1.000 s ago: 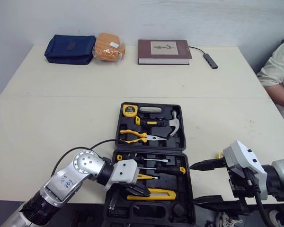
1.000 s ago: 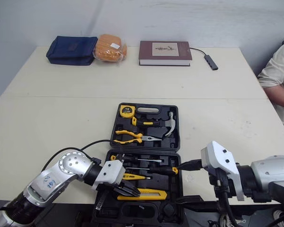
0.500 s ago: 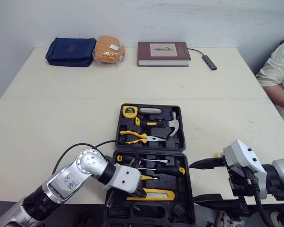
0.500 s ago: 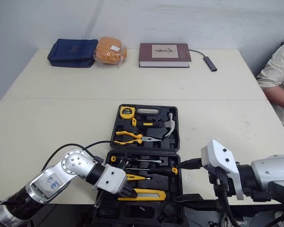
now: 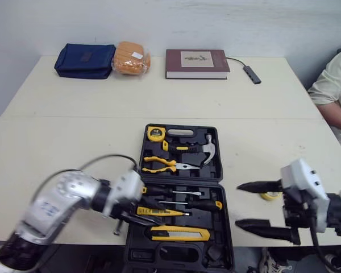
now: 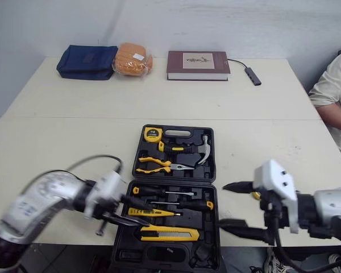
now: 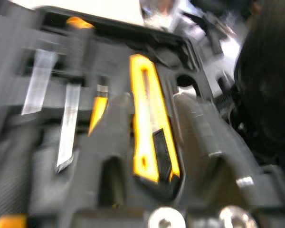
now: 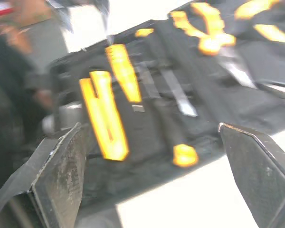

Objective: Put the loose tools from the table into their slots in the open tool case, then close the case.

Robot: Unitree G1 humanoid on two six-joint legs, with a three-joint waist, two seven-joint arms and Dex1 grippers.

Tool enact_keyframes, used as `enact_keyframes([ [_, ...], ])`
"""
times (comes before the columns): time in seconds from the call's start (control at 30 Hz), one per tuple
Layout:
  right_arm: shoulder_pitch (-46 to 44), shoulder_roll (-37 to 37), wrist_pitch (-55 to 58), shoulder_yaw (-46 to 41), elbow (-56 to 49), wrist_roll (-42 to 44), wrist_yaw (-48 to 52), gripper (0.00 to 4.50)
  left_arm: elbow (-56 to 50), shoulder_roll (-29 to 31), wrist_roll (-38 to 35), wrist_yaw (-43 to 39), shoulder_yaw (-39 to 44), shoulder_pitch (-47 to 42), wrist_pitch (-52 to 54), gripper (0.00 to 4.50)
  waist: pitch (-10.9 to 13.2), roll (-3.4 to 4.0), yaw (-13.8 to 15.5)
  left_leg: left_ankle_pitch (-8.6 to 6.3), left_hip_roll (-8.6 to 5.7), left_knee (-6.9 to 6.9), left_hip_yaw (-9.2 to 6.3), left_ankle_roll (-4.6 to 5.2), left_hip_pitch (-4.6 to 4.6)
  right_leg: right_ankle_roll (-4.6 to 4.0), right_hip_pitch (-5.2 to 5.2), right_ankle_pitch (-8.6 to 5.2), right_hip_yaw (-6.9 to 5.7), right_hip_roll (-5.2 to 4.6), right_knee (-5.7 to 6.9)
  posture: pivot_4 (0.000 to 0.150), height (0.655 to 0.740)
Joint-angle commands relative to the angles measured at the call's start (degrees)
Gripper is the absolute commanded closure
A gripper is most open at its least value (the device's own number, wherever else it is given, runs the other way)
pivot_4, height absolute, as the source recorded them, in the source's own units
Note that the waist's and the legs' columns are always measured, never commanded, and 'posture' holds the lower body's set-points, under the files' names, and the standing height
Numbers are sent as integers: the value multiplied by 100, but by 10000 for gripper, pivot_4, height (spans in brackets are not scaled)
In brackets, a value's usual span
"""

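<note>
The black tool case (image 5: 218, 149) lies open at the table's front. Its far half holds a tape measure (image 5: 156, 133), pliers (image 5: 161, 164) and a hammer (image 5: 207, 149). The near half holds screwdrivers (image 5: 184, 203) and a yellow utility knife (image 5: 180, 232), which lies alone in its slot. My left gripper (image 5: 141, 209) hovers at the near half's left edge, fingers apart, nothing between them. The knife (image 7: 149, 137) shows ahead of it in the left wrist view. My right gripper (image 5: 251, 207) stands open to the right of the case, empty. A small yellow ring (image 5: 269, 196) lies on the table beside it.
Along the table's far edge lie a blue pouch (image 5: 84, 60), an orange packet (image 5: 131, 57), a brown book (image 5: 196, 62) and a cabled adapter (image 5: 252, 74). A person's sleeve (image 5: 334, 85) shows at the right. The case's near end reaches the table's front edge.
My left gripper was shut over the left end of the knife area. It has opened and drawn back to the left. My right gripper has shifted slightly right.
</note>
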Motion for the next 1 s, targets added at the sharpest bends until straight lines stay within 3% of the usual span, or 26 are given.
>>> enact_keyframes([
  [0.03,353,194,-159,-637,395,-488,166,0,190,169,-369,310,987,337,389,8957,0,0,8,0,-1,0,0,0,0,0,1,0,0,0,-1,1500,7400],
  [0.1,648,315,-372,-891,723,-878,314,0,592,250,-72,416,1420,596,223,501,1,-2,11,-1,-3,0,0,1,2,0,4,0,0,0,-2,1500,7400],
  [0.3,1238,653,-1219,-1420,2061,-1937,649,0,2277,331,1047,675,2270,1088,-1040,145,2,-3,6,-14,-3,-29,9,23,9,-3,-6,-2,6,0,-7,1500,7400],
  [0.5,1364,788,-1891,-1688,3203,-2526,783,0,3474,340,1425,712,2543,970,-1762,145,2,1,-12,-21,-3,-48,11,25,10,-9,-22,-5,13,-5,-7,1500,7400],
  [0.7,1281,743,-2128,-1733,3541,-2676,860,0,3449,367,1308,534,2441,810,-1656,145,3,4,-19,-41,-2,-50,12,-12,11,-13,-24,-7,14,-8,-5,1500,7400],
  [1.0,1189,-247,-1307,-1511,1987,-2374,1594,0,1490,454,583,-199,1124,-318,-721,145,12,25,-15,-19,-2,-45,13,-36,11,-11,-22,-6,14,-8,3,1500,7400],
])
